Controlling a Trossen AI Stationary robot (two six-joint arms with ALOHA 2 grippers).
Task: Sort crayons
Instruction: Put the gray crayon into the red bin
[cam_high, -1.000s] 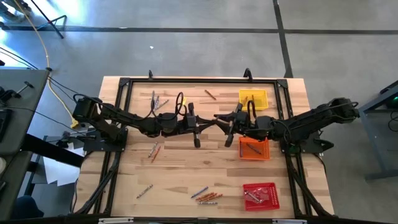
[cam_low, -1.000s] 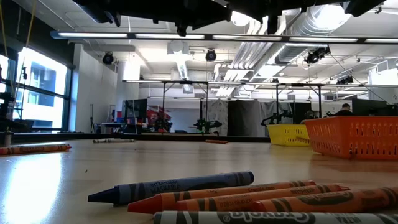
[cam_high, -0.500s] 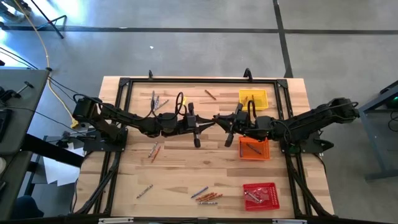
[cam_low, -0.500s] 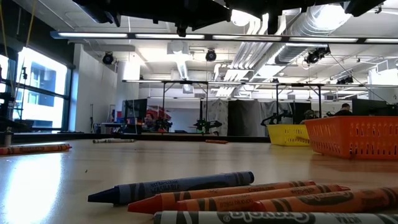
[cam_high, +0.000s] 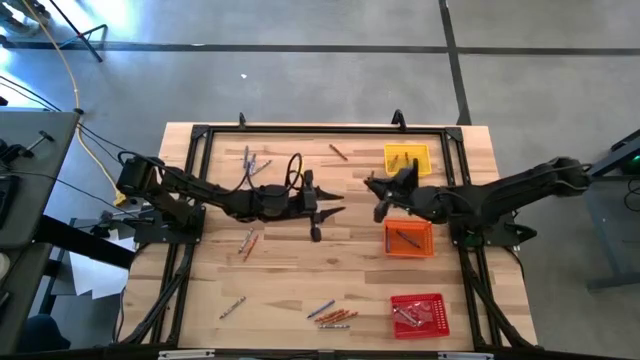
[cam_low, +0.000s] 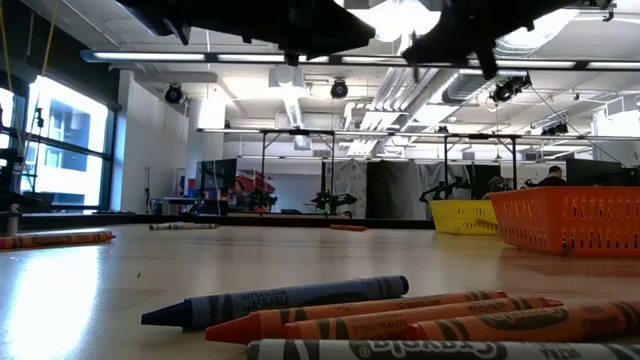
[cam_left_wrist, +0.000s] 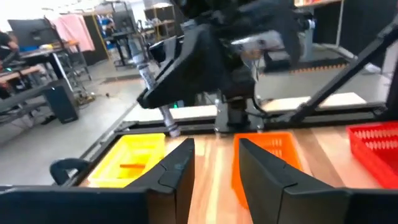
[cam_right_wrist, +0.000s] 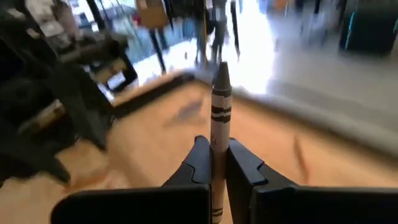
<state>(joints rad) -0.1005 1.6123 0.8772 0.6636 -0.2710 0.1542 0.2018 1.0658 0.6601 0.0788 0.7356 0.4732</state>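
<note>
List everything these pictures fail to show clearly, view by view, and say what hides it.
- High view: the crayons in the red tray are too small to tell colours or count.
- Low view: both grippers are cut off by the top edge; only dark arm undersides show.
- Right wrist view: the lower end of the grey crayon is cut off by the bottom edge; the table behind is blurred.
- Left wrist view: the left gripper is open and empty; the right arm ahead is blurred.

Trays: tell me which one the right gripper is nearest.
The yellow tray. The right gripper, jaws shut on a grey crayon, is just beside it. The orange tray lies farther off, the red tray farthest.
</note>
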